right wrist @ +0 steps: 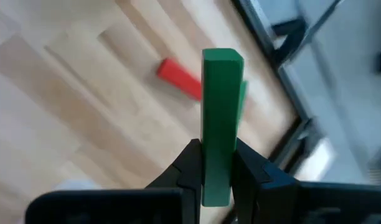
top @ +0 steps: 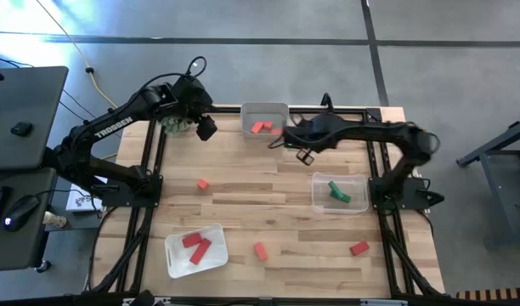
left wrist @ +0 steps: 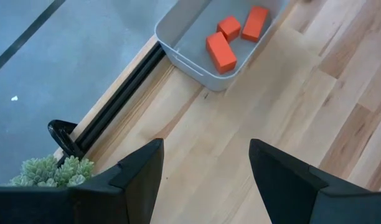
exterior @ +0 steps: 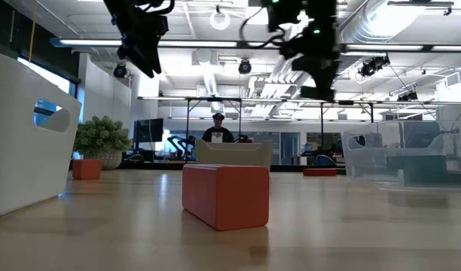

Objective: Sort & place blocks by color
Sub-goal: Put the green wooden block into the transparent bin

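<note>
The right gripper (right wrist: 216, 165), at upper centre of the high view beside the grey tray (top: 277, 110), pinches a long green rectangular block (right wrist: 220, 118). The left gripper (left wrist: 206, 168) hangs wide open, holding nothing.

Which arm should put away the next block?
Right. The right gripper is shut on a green block, close to the tray holding green blocks. The left gripper is open and empty, farther off.
</note>
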`<state>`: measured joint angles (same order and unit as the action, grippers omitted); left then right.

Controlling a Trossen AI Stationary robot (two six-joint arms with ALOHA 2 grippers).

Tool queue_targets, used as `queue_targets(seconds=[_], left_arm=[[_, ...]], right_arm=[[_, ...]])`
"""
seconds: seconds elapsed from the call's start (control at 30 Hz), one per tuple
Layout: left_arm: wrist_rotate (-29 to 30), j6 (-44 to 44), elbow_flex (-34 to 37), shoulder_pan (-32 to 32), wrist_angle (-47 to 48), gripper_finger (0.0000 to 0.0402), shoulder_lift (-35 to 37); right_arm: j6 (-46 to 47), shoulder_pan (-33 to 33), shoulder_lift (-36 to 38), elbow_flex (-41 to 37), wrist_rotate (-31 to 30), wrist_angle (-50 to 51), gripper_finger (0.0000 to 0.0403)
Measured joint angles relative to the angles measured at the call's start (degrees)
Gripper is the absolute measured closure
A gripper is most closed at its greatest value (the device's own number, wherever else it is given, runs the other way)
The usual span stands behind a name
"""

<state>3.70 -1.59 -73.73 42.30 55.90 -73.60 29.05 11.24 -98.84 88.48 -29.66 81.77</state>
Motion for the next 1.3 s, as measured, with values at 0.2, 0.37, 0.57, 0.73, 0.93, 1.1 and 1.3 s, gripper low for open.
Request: queue_targets(seconds=[0.2,0.37,0.57,0.73,0.93,1.1,1.3], left_arm=[[-0.04,2.49,0.00,0.00,-1.17,0.0176,0.00],[-0.04,4.73,0.00,0.00,-1.20,0.0176,0.00],[-0.04,8.54,0.00,0.00,-1.18,0.0176,-0.01],[-0.06,12.21,0.00,0.00,-1.16,0.0176,-0.02],[-0.06,16.24,0.00,0.00,-1.09,0.0176,-0.02],[-0.08,19.60,0.00,-0.57,-0.49,0.0176,-0.02],[-0.09,23.55,0.00,-3.35,-0.33,0.0176,-0.02]], right_arm=[[6.56,-0.52,13.77,-12.73,5.33,-7.98,0.0371],[12.07,-1.20,22.64,-19.33,10.91,-9.22,0.0371],[19.05,-4.63,29.65,-25.73,16.89,-11.05,0.0371],[22.23,-8.69,31.50,-30.35,22.23,-15.34,0.0371],[22.05,-12.75,31.46,-35.42,27.82,-21.66,0.0371],[19.05,-14.35,31.30,-38.95,30.40,-24.49,0.0371],[14.50,-14.80,31.22,-42.05,32.16,-26.55,0.0371]])
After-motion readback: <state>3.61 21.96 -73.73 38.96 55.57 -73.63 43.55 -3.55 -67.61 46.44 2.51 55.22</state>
